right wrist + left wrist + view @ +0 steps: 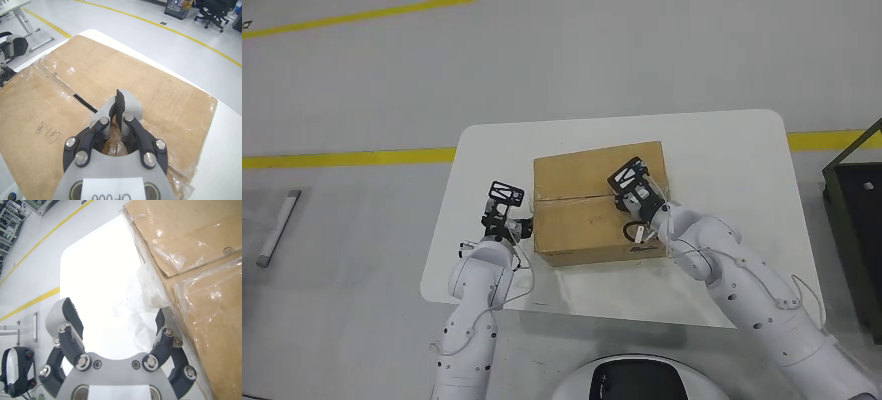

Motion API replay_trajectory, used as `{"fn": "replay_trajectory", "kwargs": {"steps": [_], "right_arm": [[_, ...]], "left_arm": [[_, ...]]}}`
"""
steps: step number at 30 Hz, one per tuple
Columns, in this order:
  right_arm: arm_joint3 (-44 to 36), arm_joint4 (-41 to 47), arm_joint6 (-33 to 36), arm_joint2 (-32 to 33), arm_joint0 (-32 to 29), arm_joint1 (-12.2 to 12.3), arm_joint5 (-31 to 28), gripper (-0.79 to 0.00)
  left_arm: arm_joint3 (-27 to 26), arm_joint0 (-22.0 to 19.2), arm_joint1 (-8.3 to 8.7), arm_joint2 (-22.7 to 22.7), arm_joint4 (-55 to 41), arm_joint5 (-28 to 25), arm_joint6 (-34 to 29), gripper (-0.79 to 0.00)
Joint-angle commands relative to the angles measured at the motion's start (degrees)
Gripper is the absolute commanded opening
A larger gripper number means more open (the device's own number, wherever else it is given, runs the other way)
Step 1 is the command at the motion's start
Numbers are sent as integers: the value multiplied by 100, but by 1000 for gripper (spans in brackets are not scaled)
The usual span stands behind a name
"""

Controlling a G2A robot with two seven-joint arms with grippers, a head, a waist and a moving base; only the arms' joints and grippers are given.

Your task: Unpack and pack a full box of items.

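- Box (597, 200) sits mid-table (732, 150), closed; both top flaps down and meeting at a centre seam (83, 103) with a short dark gap in it.
- L gripper (115, 310): released, jaws spread, nothing in them. It's low at the box's left side, one finger hard by the side wall; can't tell if it touches.
- R gripper (119, 98): clenched, pads together, empty. It's above the box top, tips over the seam; contact w/ cardboard can't be told.
- Handling (my guess): cardboard is stiff but the flaps hinge easily. Loose clear tape (170, 256) on top looks slick and crinkly, poor for grip.
- Full box is prob. heavy, so don't lift it whole w/ one gripper.
- Best hold: a flap's free edge at the seam gap. Get a tip under, pinch bare cardboard not tape, and fold outward while the other arm steadies the side.
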Motion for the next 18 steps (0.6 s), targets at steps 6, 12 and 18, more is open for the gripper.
{"fn": "replay_trajectory", "kwargs": {"steps": [6,12,18], "right_arm": [[24,-8,13,10,11,-25,-29,-785],[49,-13,22,15,22,-48,-41,-785],[90,1,22,19,34,-72,-54,-785]], "left_arm": [[180,-198,-23,88,-149,239,220,0],[148,-255,-35,132,-271,370,303,0],[-46,-230,-29,91,-402,434,380,0]]}}
